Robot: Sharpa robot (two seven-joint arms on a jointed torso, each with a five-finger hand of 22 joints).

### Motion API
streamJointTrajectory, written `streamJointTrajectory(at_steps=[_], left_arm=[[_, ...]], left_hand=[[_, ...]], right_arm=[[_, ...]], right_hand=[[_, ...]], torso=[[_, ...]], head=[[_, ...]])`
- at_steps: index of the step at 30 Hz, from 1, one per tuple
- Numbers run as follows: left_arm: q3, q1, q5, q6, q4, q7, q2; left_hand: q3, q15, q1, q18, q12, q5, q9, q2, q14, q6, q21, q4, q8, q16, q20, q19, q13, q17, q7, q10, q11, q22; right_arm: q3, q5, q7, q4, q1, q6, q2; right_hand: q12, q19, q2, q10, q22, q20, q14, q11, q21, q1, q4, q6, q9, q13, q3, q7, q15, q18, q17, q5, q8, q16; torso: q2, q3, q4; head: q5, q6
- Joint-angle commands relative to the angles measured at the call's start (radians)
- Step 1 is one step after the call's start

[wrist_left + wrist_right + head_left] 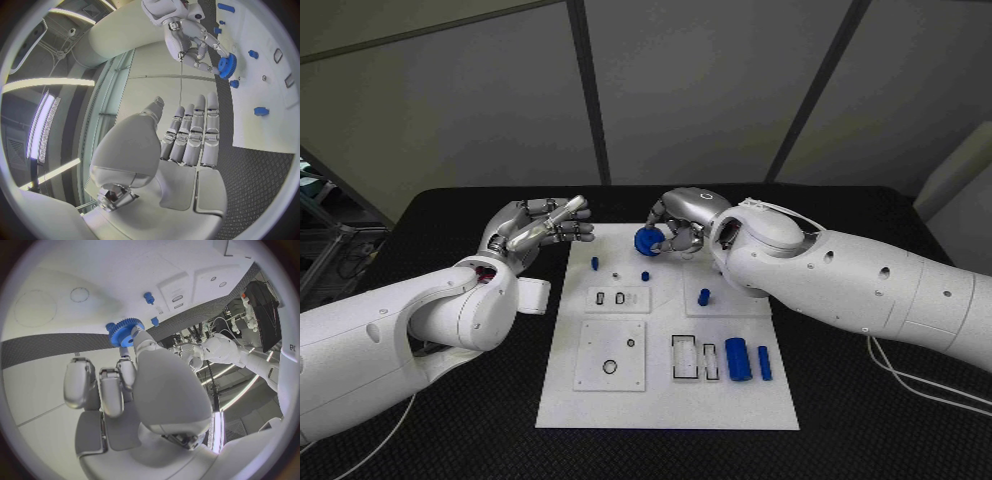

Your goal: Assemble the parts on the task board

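The right hand (678, 228) is holding a blue gear (648, 240) over the task board's (589, 400) far edge. Small upright pegs (596, 264) are standing just below it, while white plates and blue cylinders are lying nearer the robot.

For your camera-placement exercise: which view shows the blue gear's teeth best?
The right wrist view: the blue gear sits close, teeth clear, above the right hand. The left wrist view shows it smaller, toothed edge visible. The head view shows a small blue shape among the fingers.
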State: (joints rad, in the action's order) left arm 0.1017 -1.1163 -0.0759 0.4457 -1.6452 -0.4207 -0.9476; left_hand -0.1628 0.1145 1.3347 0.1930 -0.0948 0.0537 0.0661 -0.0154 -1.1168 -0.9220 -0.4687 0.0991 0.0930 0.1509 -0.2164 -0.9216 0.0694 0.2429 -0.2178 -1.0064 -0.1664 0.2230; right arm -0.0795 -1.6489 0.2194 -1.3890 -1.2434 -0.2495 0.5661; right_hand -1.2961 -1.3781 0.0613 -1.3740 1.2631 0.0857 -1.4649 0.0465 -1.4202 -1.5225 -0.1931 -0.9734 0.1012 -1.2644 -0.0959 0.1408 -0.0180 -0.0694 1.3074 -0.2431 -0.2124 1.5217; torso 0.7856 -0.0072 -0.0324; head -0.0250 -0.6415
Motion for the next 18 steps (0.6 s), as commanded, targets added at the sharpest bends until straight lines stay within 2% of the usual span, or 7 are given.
streamJointTrajectory(at_steps=[1, 10, 18], left_arm=[[0.001, -0.002, -0.006, -0.01, -0.002, -0.007, 0.001], [0.001, -0.002, -0.006, -0.008, 0.0, -0.007, 0.003], [0.001, -0.002, -0.006, -0.007, -0.002, -0.007, 0.001]], left_hand=[[0.0, 0.0, 0.001, -0.012, 0.006, 0.001, -0.001, 0.007, -0.008, -0.002, -0.006, -0.007, -0.003, -0.006, -0.001, 0.007, -0.001, 0.001, -0.003, -0.001, -0.004, 0.001], [0.0, 0.0, 0.001, -0.012, 0.006, 0.001, -0.001, 0.007, -0.008, -0.002, -0.006, -0.007, -0.003, -0.006, -0.001, 0.007, -0.001, 0.001, -0.003, -0.001, -0.004, 0.001], [0.0, 0.0, 0.001, -0.012, 0.006, 0.001, -0.001, 0.007, -0.008, -0.002, -0.006, -0.007, -0.003, -0.006, -0.001, 0.007, -0.001, 0.001, -0.003, -0.001, -0.004, 0.001]], right_arm=[[0.004, -0.038, -0.004, 0.016, 0.0, -0.009, -0.018], [0.011, -0.045, -0.005, 0.062, 0.008, 0.014, -0.063], [0.011, -0.054, 0.008, 0.086, 0.012, 0.006, -0.087]], right_hand=[[0.002, -0.004, -0.004, -0.001, 0.0, 0.001, -0.087, 0.0, -0.006, 0.002, -0.002, -0.019, 0.001, 0.002, -0.006, -0.008, -0.006, 0.006, 0.164, -0.005, -0.006, 0.006], [0.002, -0.004, -0.003, -0.001, 0.0, 0.001, -0.086, 0.0, -0.006, 0.005, -0.002, -0.019, 0.0, 0.001, -0.007, -0.008, -0.006, 0.006, 0.163, -0.005, -0.004, 0.006], [0.003, -0.003, -0.002, 0.0, 0.0, 0.001, -0.086, 0.001, -0.006, 0.009, -0.004, -0.019, -0.002, 0.002, -0.008, -0.007, -0.006, 0.005, 0.162, -0.004, -0.001, 0.005]], torso=[[0.0, 0.0007, 0.0015], [0.001, 0.0013, 0.0025], [0.002, 0.0015, 0.002]], head=[[0.004, 0.0], [0.006, 0.0], [0.009, 0.0]])
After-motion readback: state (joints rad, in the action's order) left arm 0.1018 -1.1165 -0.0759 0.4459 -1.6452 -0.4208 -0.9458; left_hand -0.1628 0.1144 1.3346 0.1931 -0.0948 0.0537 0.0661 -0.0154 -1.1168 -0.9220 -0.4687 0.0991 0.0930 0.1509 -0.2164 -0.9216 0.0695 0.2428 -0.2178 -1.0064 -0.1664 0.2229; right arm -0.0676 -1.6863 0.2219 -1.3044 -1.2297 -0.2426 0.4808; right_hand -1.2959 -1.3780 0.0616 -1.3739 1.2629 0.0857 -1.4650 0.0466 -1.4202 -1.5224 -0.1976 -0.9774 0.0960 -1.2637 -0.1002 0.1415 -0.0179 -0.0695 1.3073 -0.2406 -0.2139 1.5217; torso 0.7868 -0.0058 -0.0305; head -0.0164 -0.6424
